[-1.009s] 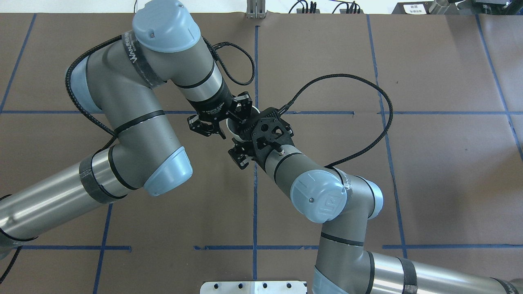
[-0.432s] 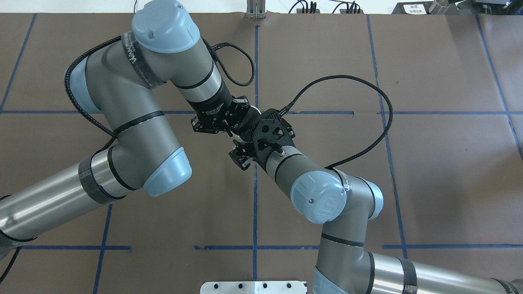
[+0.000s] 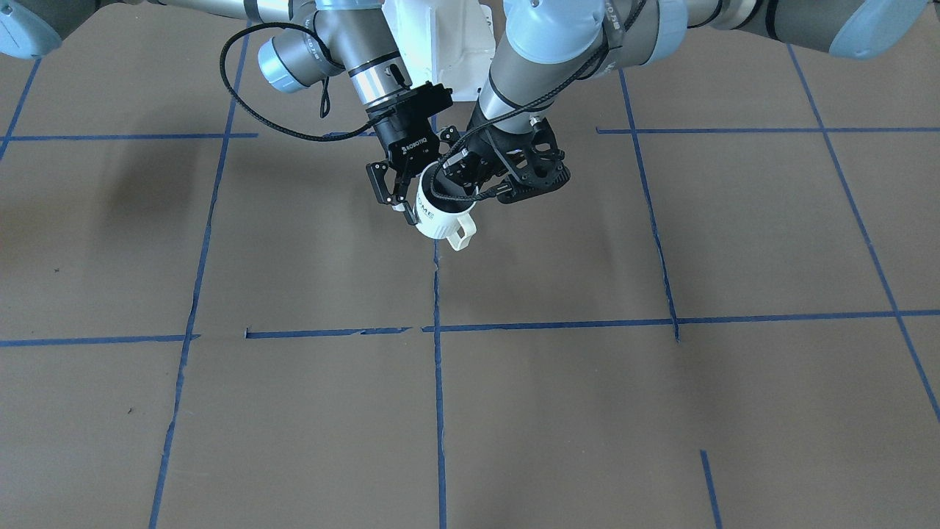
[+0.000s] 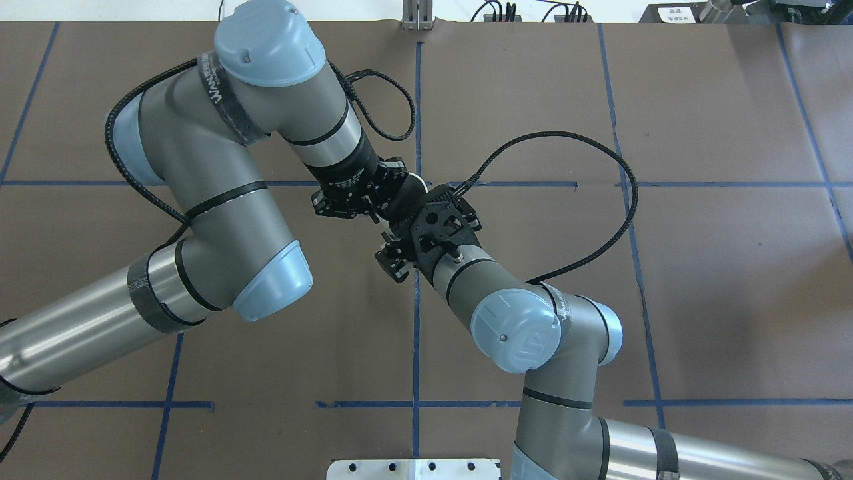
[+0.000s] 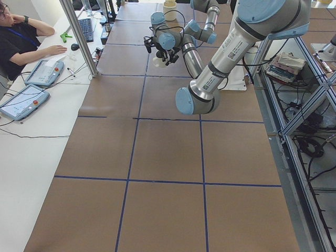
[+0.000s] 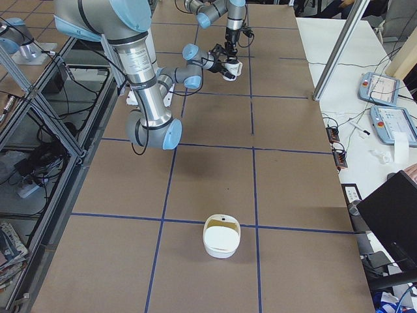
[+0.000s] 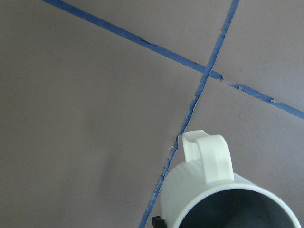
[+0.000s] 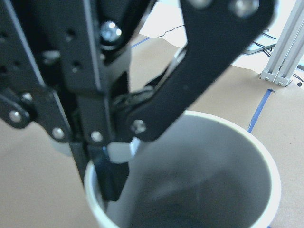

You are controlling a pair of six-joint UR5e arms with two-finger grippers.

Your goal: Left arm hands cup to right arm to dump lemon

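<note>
The white cup [image 3: 439,217] with dark "HOME" lettering hangs above the table where both arms meet, handle toward the camera in the front view. It also shows in the overhead view [image 4: 416,179]. My right gripper [image 3: 413,200] is open around the cup's body, with one pad against its side. My left gripper [image 3: 449,173] is closed at the cup's mouth. In the right wrist view a black finger [image 8: 113,183] reaches inside the cup's rim [image 8: 273,190]. The left wrist view shows the cup [image 7: 209,190] and its handle from above. No lemon shows.
A white bowl [image 6: 221,238] stands on the brown table far toward my right end. A white base plate [image 4: 413,469] sits at my front edge. An operator [image 5: 16,37] and tablets [image 5: 23,100] are beyond the far side, by a metal post [image 5: 79,37].
My left gripper was partly open at the cup and has closed in at its mouth. My right arm has shifted slightly and its cable has swung. The cup stays in place.
</note>
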